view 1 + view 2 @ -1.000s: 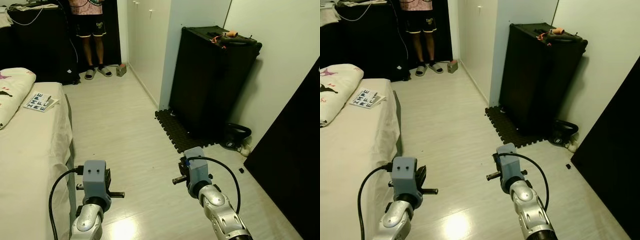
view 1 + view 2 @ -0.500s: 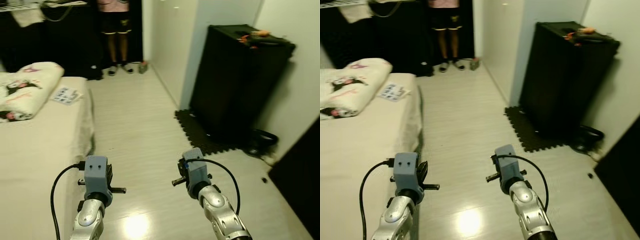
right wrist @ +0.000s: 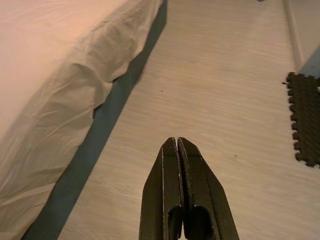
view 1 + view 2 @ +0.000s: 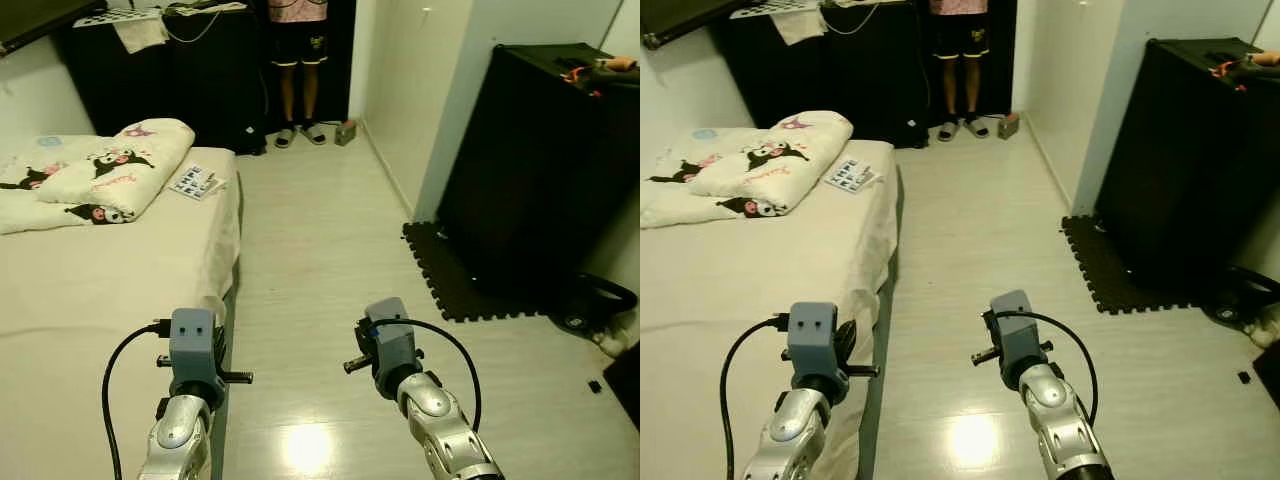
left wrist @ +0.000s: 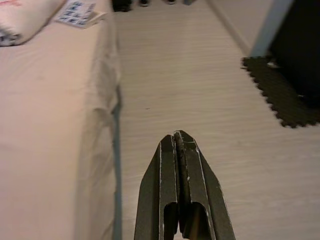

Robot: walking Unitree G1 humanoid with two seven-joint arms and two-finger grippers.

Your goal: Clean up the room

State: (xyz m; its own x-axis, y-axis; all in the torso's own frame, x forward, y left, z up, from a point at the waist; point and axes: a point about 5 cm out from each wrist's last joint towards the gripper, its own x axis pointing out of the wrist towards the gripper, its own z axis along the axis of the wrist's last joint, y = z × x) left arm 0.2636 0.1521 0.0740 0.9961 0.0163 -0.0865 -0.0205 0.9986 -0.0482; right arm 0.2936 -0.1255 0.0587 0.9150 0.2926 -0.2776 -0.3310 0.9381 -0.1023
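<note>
Barely begun: both grippers, left (image 5: 179,145) and right (image 3: 178,147), pressed together, empty; booklet (image 4: 195,181) upper left on bed (image 4: 90,290)

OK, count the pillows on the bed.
2. One pillow with cartoon prints lies at the bed's far end near the booklet; the other lies beside it toward the wall, partly under it. More may be out of frame.

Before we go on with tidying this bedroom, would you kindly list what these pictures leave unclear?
- Person standing by the far wall: upper body cut off by the top edge of the eye views.
- Small printed booklet on the cream bed: its print is too small to read.
- Orange things atop the tall black cabinet: cut by the frame's right edge.
- Tiny dark object on the pale floor: too small to identify.
</note>
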